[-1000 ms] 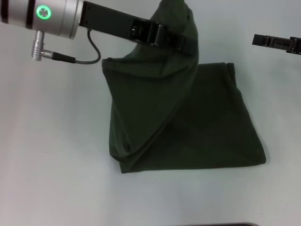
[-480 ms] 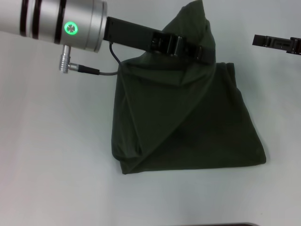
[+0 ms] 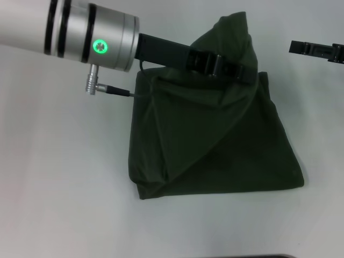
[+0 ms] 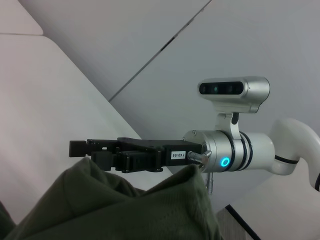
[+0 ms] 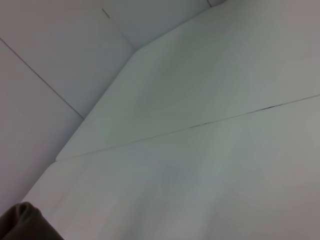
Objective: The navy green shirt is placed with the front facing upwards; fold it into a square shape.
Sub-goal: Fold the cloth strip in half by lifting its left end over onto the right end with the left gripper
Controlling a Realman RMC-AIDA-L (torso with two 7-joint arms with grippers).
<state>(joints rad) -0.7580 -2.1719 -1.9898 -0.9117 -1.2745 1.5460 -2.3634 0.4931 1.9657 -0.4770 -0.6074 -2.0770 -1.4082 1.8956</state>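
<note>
The navy green shirt (image 3: 226, 150) lies partly folded on the white table (image 3: 64, 188), plain green side up, no lettering showing. My left gripper (image 3: 248, 74) is shut on a raised fold of it and holds that fold up in a peak above the shirt's far edge. The fold drapes from there down to the near left corner. In the left wrist view the held cloth (image 4: 125, 210) fills the foreground. My right gripper (image 3: 317, 50) hangs parked at the far right, off the shirt, and the left wrist view shows it too (image 4: 80, 147).
A grey cable and plug (image 3: 107, 88) hang under the left wrist, just left of the shirt. A dark strip (image 3: 269, 256) runs along the table's near edge. Bare table surrounds the shirt on all sides.
My left arm has moved to the right, carrying the lifted fold with it over the shirt. The shirt's left edge has drawn inward. The right arm has stayed still.
</note>
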